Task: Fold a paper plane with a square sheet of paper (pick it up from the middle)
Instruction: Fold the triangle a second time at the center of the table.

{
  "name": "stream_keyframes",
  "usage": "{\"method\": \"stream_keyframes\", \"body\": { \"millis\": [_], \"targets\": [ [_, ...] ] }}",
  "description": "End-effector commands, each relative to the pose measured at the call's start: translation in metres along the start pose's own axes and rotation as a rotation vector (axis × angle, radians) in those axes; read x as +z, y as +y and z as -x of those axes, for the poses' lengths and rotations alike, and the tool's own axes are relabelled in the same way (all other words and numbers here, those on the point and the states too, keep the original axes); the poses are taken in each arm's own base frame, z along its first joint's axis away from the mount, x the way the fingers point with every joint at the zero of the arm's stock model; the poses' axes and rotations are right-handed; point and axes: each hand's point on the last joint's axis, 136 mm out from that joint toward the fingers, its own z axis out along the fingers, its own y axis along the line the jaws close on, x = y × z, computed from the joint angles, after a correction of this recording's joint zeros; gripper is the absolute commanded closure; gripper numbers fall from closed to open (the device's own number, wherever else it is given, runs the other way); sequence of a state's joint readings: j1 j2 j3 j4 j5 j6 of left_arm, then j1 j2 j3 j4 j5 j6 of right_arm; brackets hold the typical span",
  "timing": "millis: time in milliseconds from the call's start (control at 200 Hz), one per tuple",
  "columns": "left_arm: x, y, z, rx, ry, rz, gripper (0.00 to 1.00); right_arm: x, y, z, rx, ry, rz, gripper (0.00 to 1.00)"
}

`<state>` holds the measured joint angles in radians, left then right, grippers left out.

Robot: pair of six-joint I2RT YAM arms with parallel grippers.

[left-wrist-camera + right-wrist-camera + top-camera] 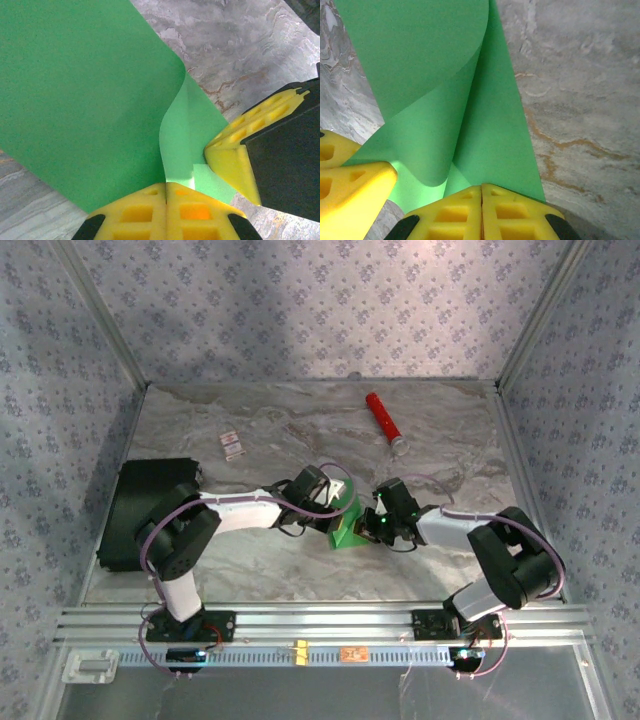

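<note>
Green paper; red-and-white card, text illegible.

Left claw and right claw are both clamped tight, facing each other, nearly touching.

Left arm and right arm: black joints, white tube links, thin lilac cables looping alongside, black base plates on the silver rail; beyond the rail, left gripper and right gripper have yellow honeycombed fingers with black backs
</note>
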<state>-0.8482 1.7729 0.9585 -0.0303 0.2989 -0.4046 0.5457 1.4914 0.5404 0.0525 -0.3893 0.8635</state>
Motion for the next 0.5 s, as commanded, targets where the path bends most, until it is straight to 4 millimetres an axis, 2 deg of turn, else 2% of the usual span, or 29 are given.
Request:
{"method": "stream_keyframes", "body": {
  "millis": [0, 495],
  "targets": [
    [-0.006, 0.006, 0.001, -0.003, -0.008, 0.013, 0.99, 0.001, -0.034, -0.010, 0.036, 0.028, -0.133, 0.92],
    [0.000, 0.013, 0.008, 0.004, -0.001, 0.031, 0.97, 0.001, -0.022, -0.006, -0.003, 0.037, -0.099, 0.92]
  ]
}}
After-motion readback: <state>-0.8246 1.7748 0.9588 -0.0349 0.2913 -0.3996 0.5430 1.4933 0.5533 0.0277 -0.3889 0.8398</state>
